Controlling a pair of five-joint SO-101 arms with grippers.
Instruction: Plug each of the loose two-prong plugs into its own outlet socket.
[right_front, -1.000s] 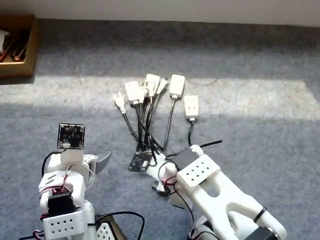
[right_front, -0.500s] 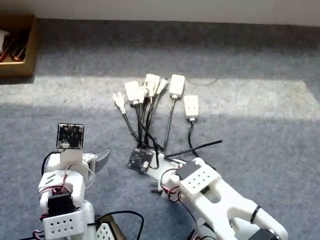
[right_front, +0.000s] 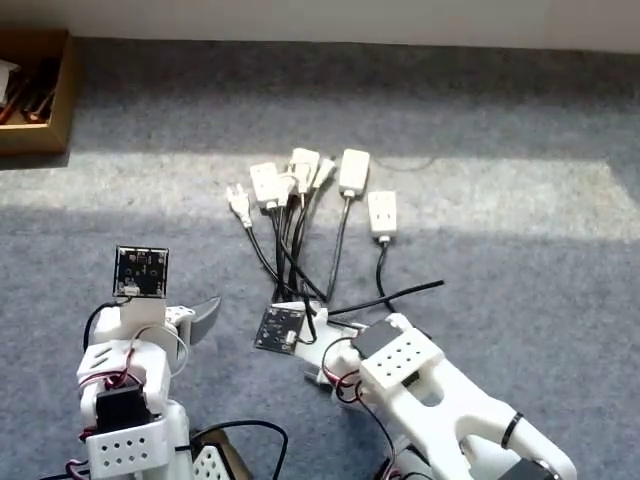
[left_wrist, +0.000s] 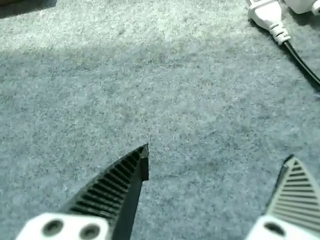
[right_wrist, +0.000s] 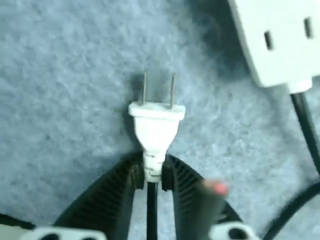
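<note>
Right tool farther back now — plug in line, prongs ahead.

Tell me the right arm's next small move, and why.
Probably shift the plug sideways toward the outlet socket until its prongs line up with the slots. The right arm's jaws are shut on the plug's neck, prongs pointing ahead over bare carpet, and the socket sits off to one side.

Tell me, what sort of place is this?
Probably an indoor robot practice bench: a small white left arm and right arm over grey carpet, corded outlet sockets and plugs ahead of them, and a wooden box at the edge.
</note>
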